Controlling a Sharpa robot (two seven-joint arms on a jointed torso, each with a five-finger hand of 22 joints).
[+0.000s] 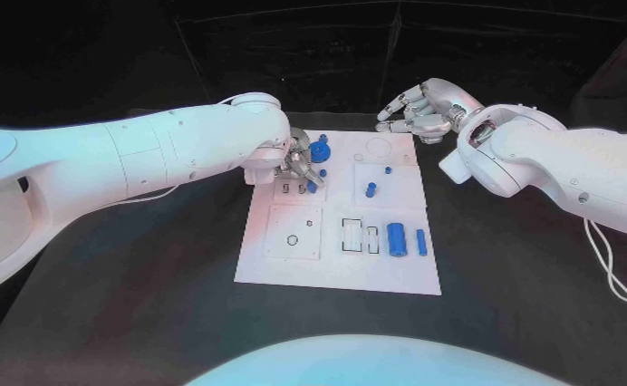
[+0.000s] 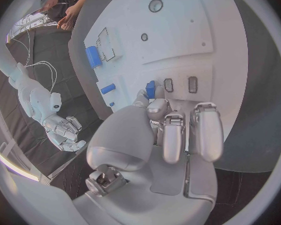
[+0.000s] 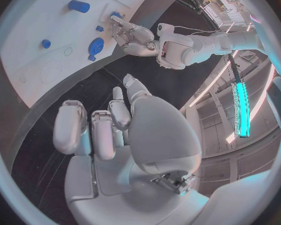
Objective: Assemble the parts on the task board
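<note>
The white board (image 1: 342, 259) lies flat in the middle of the black surface (image 1: 509, 295), its long sides running away from the robot. Bare dark surface shows on every side of it, widest toward the robot and to its right.

The left hand (image 1: 298, 167) hangs over the board's far left corner, fingers (image 2: 173, 135) curled downward over two small slots there. A small blue piece (image 2: 150, 89) sits right at the fingertips; whether it is pinched or only touched, I cannot tell.

The right hand (image 1: 420, 110) hovers beyond the board's far right corner, off its edge and clear of it. Its fingers (image 3: 103, 132) are loosely bent and apart, holding nothing.

On the board, a large blue cylinder (image 1: 396, 239) and a thinner one (image 1: 422, 241) lie side by side near the right edge. A short blue peg (image 1: 371, 190) stands mid-board, and a round blue piece (image 3: 95, 47) lies near the far edge, close to the left hand.
</note>
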